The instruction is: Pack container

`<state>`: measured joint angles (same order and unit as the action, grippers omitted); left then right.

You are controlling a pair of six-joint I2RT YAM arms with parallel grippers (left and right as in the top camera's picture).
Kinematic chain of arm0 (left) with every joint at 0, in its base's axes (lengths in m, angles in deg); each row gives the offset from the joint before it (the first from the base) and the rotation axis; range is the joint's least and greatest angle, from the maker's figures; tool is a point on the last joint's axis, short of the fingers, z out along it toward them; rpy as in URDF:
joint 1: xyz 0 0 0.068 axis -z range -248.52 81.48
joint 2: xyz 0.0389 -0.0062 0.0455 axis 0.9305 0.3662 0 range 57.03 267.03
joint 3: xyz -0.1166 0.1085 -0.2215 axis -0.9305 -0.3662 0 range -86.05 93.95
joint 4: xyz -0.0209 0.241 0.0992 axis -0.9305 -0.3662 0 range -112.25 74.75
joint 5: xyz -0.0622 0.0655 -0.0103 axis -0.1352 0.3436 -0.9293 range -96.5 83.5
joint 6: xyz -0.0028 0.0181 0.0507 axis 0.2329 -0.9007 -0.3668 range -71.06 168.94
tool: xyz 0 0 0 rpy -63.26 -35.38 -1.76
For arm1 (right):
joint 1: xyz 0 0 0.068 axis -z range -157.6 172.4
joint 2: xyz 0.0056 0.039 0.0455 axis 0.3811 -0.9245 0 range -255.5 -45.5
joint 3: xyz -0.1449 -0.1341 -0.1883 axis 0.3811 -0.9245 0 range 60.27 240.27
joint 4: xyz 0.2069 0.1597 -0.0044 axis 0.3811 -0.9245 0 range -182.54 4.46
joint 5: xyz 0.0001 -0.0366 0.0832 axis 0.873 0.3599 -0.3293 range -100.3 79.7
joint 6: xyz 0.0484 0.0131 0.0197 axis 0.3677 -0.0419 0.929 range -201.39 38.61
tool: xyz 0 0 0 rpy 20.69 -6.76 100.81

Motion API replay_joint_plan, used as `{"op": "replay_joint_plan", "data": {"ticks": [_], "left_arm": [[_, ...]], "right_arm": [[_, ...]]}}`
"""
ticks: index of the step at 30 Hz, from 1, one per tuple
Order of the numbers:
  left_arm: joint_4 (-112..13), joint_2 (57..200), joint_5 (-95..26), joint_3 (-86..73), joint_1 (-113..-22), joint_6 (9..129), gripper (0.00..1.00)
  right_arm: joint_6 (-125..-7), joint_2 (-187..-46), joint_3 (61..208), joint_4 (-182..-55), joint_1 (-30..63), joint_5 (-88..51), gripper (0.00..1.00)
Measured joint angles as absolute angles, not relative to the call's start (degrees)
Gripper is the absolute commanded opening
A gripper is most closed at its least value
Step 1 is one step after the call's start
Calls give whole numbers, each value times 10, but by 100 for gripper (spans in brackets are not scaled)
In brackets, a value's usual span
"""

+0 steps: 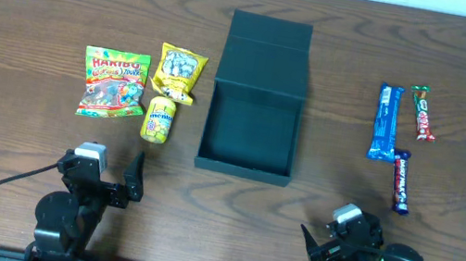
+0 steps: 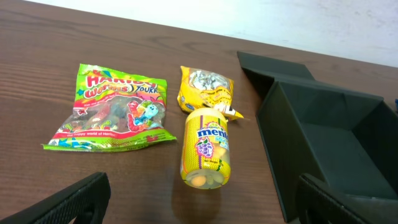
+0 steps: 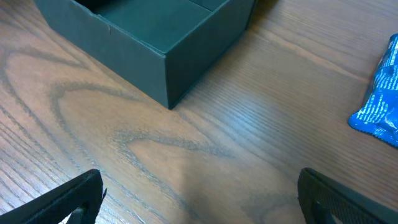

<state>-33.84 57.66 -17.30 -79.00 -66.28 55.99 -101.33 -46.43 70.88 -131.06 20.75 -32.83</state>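
Observation:
The container (image 1: pixel 250 129) is a dark teal-black box in the middle of the table, open and empty, with its flap lid (image 1: pixel 267 53) laid back on the far side. It also shows in the left wrist view (image 2: pixel 323 134) and the right wrist view (image 3: pixel 149 28). To its left lie a green Haribo bag (image 1: pixel 114 84), a yellow snack packet (image 1: pixel 177 73) and a yellow Mentos bottle (image 1: pixel 159 120) on its side. To its right lie a blue bar (image 1: pixel 386 123), a red-green bar (image 1: pixel 422 113) and a dark bar (image 1: pixel 402 182). My left gripper (image 2: pixel 199 208) and right gripper (image 3: pixel 205 202) are open and empty near the front edge.
The wooden table (image 1: pixel 37 6) has bare surface at the far left, the far right and in front of the container. The arm bases and cables sit along the front edge. In the left wrist view the Mentos bottle (image 2: pixel 205 148) lies straight ahead of the open fingers.

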Motion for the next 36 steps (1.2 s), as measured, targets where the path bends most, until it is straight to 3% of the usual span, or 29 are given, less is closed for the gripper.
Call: {"op": "replay_joint_plan", "data": {"ticks": [30,36], "left_arm": [[-338,577,-175,-790,-663,561,96],[-338,577,-206,-790,-663,653,95]], "right_arm": [[-1013,-464,709,-1311,208,-328,99],[-1013,-464,709,-1311,208,-328,99]]}}
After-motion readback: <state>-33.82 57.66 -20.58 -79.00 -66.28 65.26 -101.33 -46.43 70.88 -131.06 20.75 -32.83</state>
